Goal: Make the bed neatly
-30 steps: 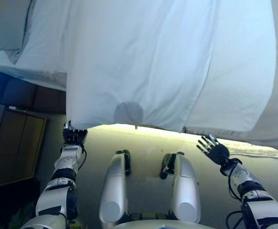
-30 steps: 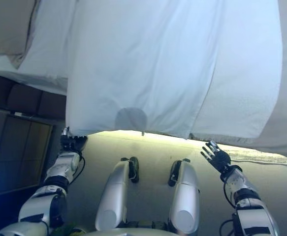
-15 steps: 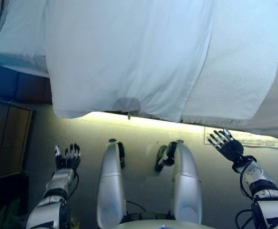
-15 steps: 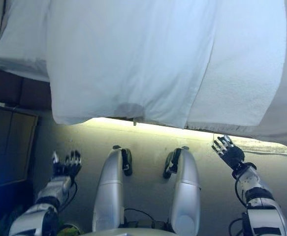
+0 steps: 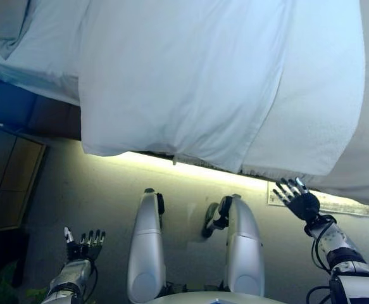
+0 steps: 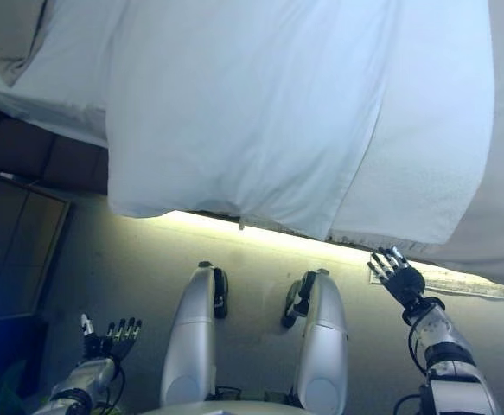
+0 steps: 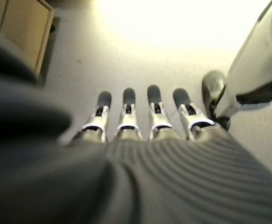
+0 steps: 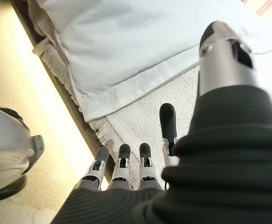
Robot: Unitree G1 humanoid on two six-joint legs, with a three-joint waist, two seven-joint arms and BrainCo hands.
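A white duvet [image 5: 184,76] covers the bed and hangs over its near edge [image 5: 171,155]. A textured white blanket [image 5: 317,107] lies under it on the right and also hangs over the edge. My left hand [image 5: 83,246] is open and empty, low over the floor at the lower left, well apart from the bed; it also shows in the left wrist view [image 7: 145,116]. My right hand [image 5: 296,199] is open and empty just below the blanket's hanging edge [image 8: 126,140] at the right.
A pillow [image 5: 4,19] lies at the bed's upper left. A dark wooden cabinet [image 5: 7,177] stands left of the bed. A strip of light glows along the floor under the bed edge [image 5: 190,171]. A pale rug [image 5: 349,206] shows at the right.
My left hand let go of the duvet's left corner and dropped down toward the floor, fingers open. My right hand moved slightly, staying at the same height. The camera shifted.
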